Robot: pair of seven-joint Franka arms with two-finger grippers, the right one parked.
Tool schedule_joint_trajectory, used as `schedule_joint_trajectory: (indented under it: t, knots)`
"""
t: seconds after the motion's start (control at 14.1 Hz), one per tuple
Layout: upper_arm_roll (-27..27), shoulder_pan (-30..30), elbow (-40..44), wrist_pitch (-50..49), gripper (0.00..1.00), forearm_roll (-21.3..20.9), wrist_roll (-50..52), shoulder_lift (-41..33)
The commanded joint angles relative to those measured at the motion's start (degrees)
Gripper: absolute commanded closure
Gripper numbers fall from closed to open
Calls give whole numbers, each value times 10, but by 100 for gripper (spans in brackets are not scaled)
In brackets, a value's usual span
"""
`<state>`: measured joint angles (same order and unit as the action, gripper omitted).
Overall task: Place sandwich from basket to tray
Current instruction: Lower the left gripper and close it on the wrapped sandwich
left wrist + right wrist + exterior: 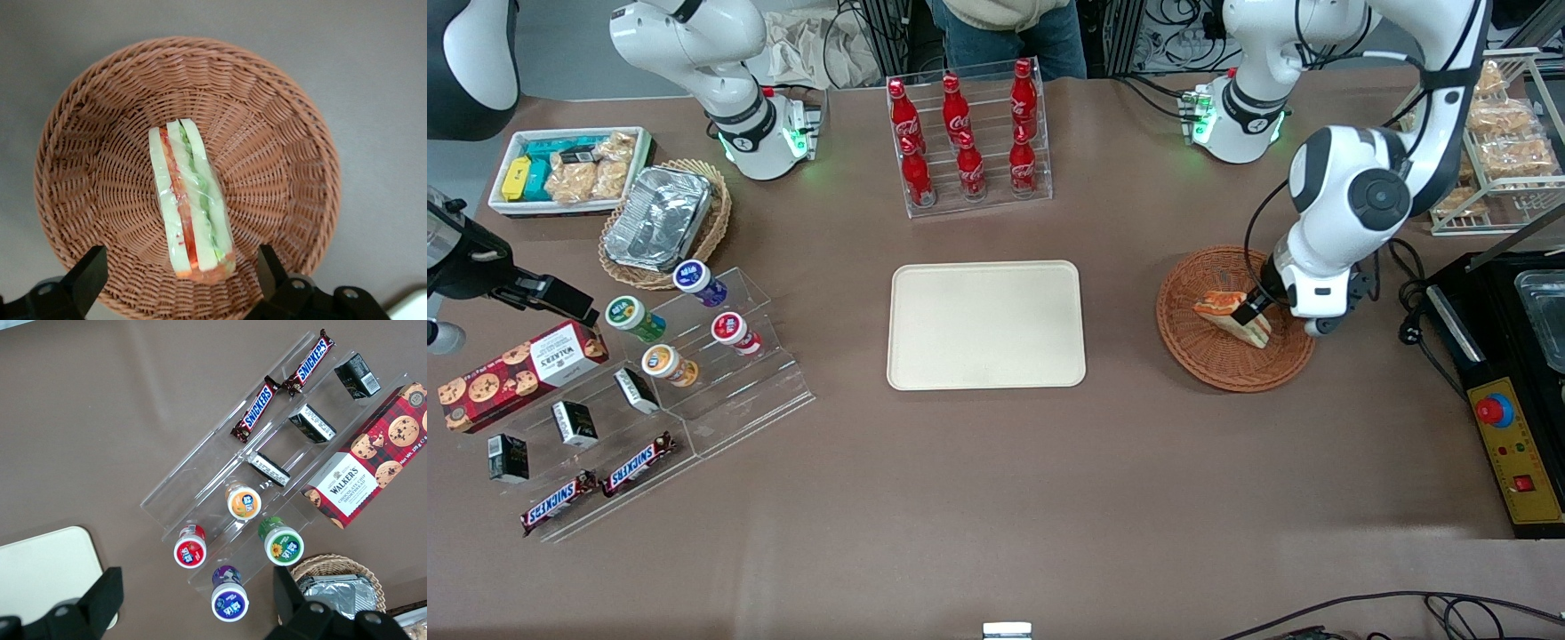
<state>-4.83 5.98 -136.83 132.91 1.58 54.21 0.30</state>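
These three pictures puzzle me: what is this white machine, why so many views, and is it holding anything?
It is a white robot arm ending in a two-finger gripper. One picture looks down on the table from the front; the other two come from small cameras on the arms' wrists. The gripper hangs over the round reddish-brown wicker basket, fingers open on either side of the triangular wedge sandwich with red and green filling. It holds nothing yet: the sandwich lies in the basket. Beside the basket, toward the table's middle, waits the flat cream rectangular tray. Red cola bottles in a clear rack stand farther from the front camera.
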Motion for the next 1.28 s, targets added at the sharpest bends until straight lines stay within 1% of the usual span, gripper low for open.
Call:
schedule_joint_trajectory:
  t: [0.0, 0.43, 0.64, 0.78, 0.85, 0.92, 0.99, 1.06, 1.2]
  knots:
    - [4, 6, -16, 20, 0, -29, 39, 5]
    - [4, 22, -21, 48, 0, -30, 95, 26]
    - [4, 23, -24, 59, 1, -41, 98, 40]
    - [4, 23, -24, 59, 1, -60, 98, 47]
    - [4, 23, -24, 59, 3, -60, 99, 49]
    - [4, 24, -23, 59, 12, -60, 109, 51]
    - [4, 30, -21, 59, 25, -62, 125, 52]
    - [4, 34, -19, 59, 41, -62, 141, 54]
    - [4, 34, -15, 59, 86, -63, 144, 54]
